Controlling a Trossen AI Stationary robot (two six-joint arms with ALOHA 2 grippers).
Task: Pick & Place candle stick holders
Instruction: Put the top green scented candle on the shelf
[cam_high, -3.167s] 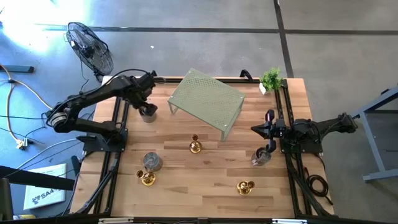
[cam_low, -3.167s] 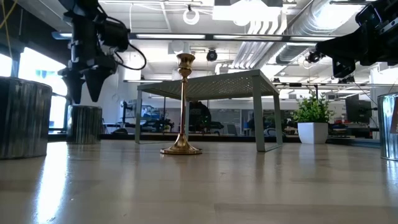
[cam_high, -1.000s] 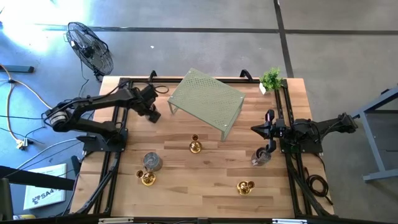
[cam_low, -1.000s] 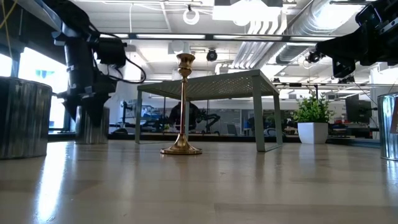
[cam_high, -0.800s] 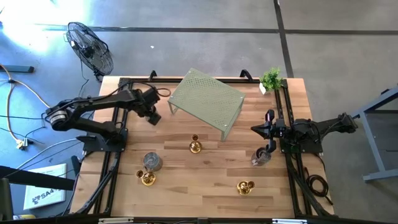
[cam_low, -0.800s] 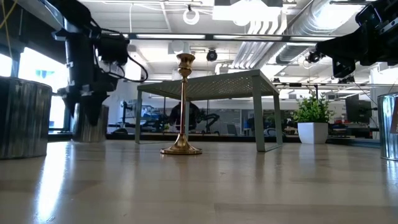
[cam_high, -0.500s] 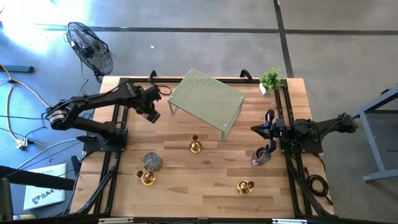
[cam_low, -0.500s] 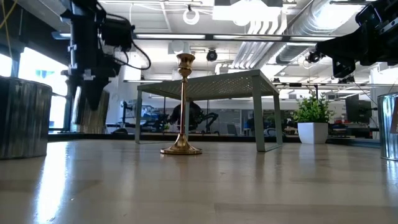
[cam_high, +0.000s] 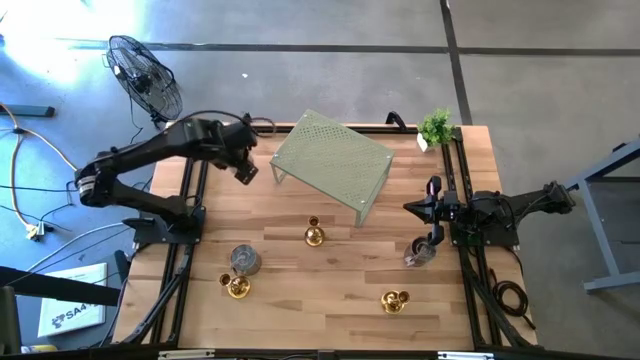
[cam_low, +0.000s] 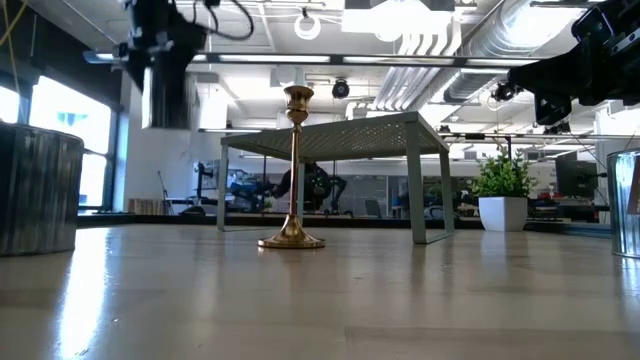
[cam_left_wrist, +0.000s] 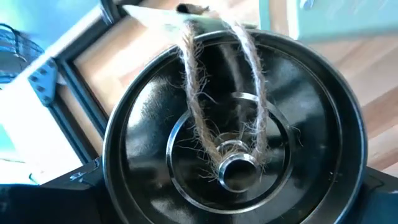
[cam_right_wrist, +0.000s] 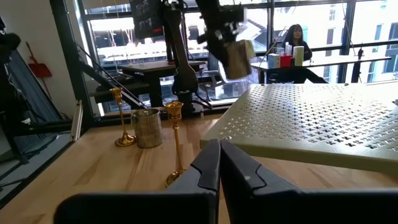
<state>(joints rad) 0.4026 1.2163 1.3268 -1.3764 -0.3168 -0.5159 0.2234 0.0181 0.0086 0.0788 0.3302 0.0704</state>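
Beside rack (cam_high: 332, 163) | left gripper (cam_high: 244, 170) grasping grey cup holder (cam_low: 165, 97), lifted | right gripper (cam_right_wrist: 218, 163) clenched, empty

Rack (cam_high: 331, 162) at table's (cam_high: 330, 320) back, plant (cam_high: 436, 127) right of it, candlestick (cam_high: 314, 235) in front

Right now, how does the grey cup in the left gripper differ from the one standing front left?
The held grey cup hangs above the table, clamped by the left gripper; the standing grey cup rests on the wood, untouched. The held grey cup is beside the green rack; the standing grey cup sits beside a gold holder. Both are squat grey-silver cups.
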